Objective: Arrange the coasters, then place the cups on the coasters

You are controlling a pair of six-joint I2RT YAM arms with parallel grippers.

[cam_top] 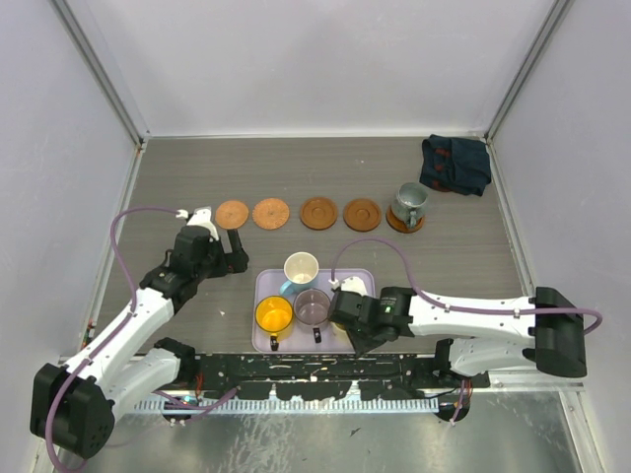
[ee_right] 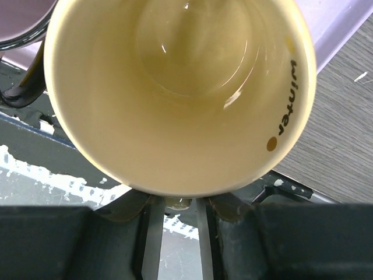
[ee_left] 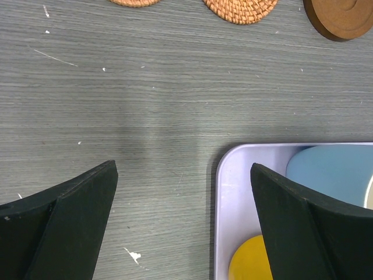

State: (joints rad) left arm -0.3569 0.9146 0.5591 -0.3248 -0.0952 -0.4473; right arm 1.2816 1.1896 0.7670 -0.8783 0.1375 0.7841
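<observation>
Both arms had white links w/ black joint housings: left arm [cam_top: 138, 317], right arm [cam_top: 473, 317]. Each ended in a chunky black base block [cam_top: 69, 414] & trailed a looping purple cable [cam_top: 118, 232]. Left gripper [ee_left: 183, 168] had matte-black wedge fingers [ee_left: 76, 221]; right gripper [ee_right: 179, 230] body was dk grey.

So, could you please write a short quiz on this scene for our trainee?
1. How many coasters carry no cup?
2. True or false: the left gripper, by the corner of the lilac tray, holds a coaster.
3. Where is the cream-yellow mug at the right gripper? A: in the lilac tray. B: on a coaster. C: in the left gripper.
Key: 1: four; only the grey-green metallic mug sits on one. 2: false; it is open and empty. 3: A.
</observation>
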